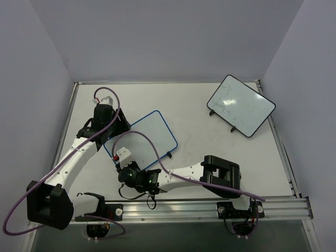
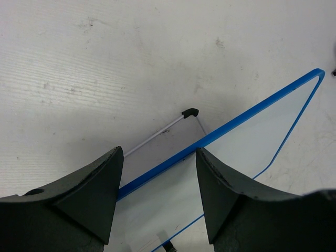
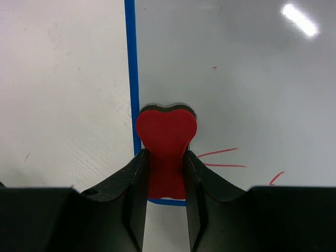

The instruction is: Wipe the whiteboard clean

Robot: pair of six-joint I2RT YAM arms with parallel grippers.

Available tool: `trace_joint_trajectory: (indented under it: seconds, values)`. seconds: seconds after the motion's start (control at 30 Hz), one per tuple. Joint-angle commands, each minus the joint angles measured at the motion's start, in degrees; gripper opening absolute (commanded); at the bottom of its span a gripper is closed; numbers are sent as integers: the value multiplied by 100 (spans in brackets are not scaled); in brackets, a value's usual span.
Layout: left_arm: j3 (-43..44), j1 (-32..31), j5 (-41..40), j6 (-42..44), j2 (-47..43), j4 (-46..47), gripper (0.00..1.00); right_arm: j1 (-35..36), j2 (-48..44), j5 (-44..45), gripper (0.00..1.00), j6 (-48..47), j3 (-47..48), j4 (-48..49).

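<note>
Here, eraser point(image 3: 166, 137) at whiteboard point(image 3: 236, 79) corner.

light: bright, even | glare: whiteboard point(image 3: 236, 79) | focus: sharp

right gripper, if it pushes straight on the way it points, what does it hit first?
The right gripper, shut on a red eraser, points onto the blue-framed whiteboard. The eraser's tip sits at the frame's left edge, so it probably meets the board surface first; contact is unclear. Faint red strokes lie beside it.
</note>
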Motion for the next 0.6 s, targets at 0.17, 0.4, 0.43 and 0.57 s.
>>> trace_joint_trajectory:
  seconds: [0.17, 0.4, 0.43, 0.57]
  values:
    - [186, -98, 175, -96, -14, -231, 66, -114, -8, 221, 0, 219, -171, -385]
    - [195, -106, 175, -87, -23, -249, 66, -632, -482, 502, 0, 430, -847, -245]
    - [186, -115, 175, -87, -32, -249, 66, -694, -544, 529, 0, 473, -936, -210]
    - [195, -115, 166, -87, -41, -249, 66, -940, -826, 617, 0, 562, -1331, -60]
